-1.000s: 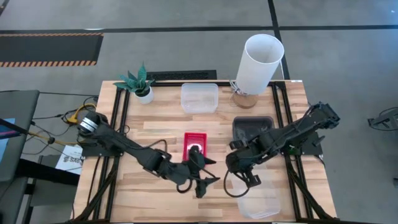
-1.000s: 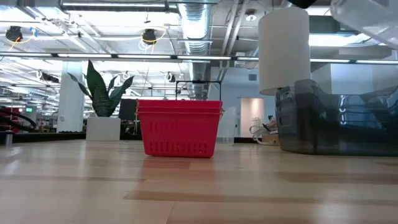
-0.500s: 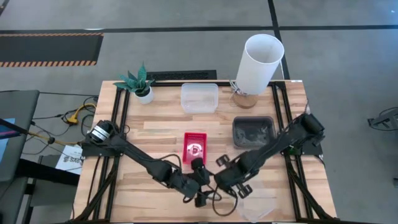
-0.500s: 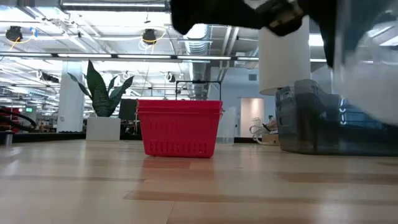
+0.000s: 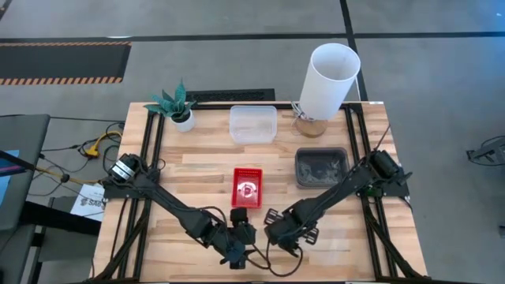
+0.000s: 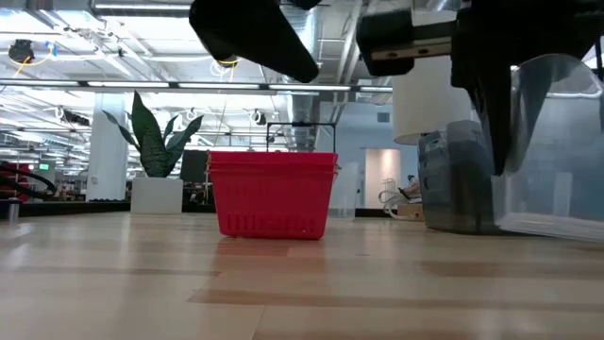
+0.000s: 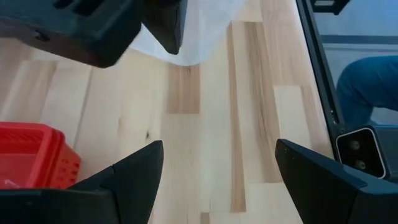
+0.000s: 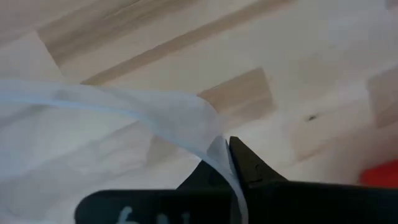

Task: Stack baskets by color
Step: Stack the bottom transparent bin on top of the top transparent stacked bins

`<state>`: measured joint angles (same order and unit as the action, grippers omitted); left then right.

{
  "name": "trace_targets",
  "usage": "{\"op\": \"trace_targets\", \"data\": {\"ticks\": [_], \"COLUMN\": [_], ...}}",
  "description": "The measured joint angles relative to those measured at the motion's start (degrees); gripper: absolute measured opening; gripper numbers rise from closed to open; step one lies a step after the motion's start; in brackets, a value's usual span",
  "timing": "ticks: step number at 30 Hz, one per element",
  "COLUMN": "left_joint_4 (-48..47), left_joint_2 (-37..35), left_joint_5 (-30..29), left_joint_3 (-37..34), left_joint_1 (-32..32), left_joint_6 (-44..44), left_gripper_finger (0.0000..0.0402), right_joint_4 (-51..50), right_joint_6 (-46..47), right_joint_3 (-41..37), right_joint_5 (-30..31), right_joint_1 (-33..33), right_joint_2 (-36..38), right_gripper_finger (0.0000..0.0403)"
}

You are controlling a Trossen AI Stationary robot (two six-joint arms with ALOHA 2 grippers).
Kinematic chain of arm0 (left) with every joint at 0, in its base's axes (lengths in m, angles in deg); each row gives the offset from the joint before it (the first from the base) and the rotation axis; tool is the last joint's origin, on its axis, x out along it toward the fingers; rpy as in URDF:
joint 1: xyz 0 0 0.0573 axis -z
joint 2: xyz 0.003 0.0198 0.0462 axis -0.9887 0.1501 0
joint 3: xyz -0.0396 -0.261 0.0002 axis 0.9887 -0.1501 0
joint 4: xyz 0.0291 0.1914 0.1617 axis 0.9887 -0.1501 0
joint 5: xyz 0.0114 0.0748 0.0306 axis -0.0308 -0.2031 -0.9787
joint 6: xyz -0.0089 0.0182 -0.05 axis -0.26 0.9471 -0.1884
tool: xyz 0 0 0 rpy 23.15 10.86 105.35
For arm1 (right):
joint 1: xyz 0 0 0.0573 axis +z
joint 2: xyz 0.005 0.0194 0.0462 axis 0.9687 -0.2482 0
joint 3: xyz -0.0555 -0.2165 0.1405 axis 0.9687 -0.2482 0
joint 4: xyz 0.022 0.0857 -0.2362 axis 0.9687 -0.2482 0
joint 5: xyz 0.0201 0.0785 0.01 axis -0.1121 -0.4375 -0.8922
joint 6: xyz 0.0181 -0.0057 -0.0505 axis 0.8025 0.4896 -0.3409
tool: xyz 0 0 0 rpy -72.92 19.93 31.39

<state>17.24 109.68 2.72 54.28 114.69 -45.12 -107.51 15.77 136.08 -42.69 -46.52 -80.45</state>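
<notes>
My right gripper (image 8: 219, 163) is shut on a clear basket (image 6: 557, 161) near the table's front middle, to the right of my left gripper. The basket shows in the low view at the right, under the dark gripper (image 6: 486, 90). My left gripper (image 7: 217, 180) stands open above bare wood close by, nothing between its fingers; in the high view it is at the near middle (image 5: 237, 254). A red basket stack (image 5: 247, 188) rests at the table's centre, a dark grey basket (image 5: 321, 167) to its right, and another clear basket (image 5: 252, 124) at the far middle. My right gripper pinches the clear basket's thin top rim (image 8: 208, 134) between its two fingers, which come from above and point steeply down. The basket hangs tilted beside and below the fingers (image 6: 495, 142). Whether its lower end touches the table, I cannot tell.
A tall white cylinder (image 5: 329, 79) stands at the far right and a small potted plant (image 5: 175, 104) at the far left. Black rails (image 5: 359, 134) run along both table sides. Bare wood lies along the near edge. A person's blue-clad leg (image 7: 367, 87) shows beyond the table's edge.
Both grippers have come down and moved toward the near edge. My right gripper has rolled and shifted toward the table's left, keeping hold of the clear basket, which has sunk into the low view and turned. My left gripper has stayed open.
</notes>
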Motion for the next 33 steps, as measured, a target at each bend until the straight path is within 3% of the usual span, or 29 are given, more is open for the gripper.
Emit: {"op": "trace_targets", "data": {"ticks": [5, 14, 23, 27, 33], "left_joint_4": [-0.41, -0.41, -0.51, -1.69, -11.35], "left_joint_2": [-0.02, -0.07, -0.11, -0.19, -2.16], "left_joint_5": [0.95, 1.06, 0.55, -1.03, -6.45], "left_joint_3": [0.0, 0.0, 0.0, 0.0, -0.02], "left_joint_1": [-0.11, 0.02, 0.09, 0.13, 0.8], "left_joint_6": [-0.02, -0.42, -0.16, 3.42, 3.72], "left_gripper_finger": [0.0298, 0.0298, 0.0298, 0.0298, 0.0298], "right_joint_4": [0.36, 0.49, -0.32, -3.59, -13.63], "right_joint_6": [-3.87, -4.53, 3.73, 12.21, 38.95], "right_joint_3": [0.0, 0.0, 0.47, 3.69, 5.79], "right_joint_5": [0.03, 0.16, 0.21, 0.29, -0.34], "right_joint_1": [0.04, 0.02, 0.44, 1.63, 3.35], "right_joint_2": [-0.02, -0.09, 1.22, 4.01, 10.71], "right_gripper_finger": [0.0014, 0.008, 0.0165, 0.0194, 0.0222]}}
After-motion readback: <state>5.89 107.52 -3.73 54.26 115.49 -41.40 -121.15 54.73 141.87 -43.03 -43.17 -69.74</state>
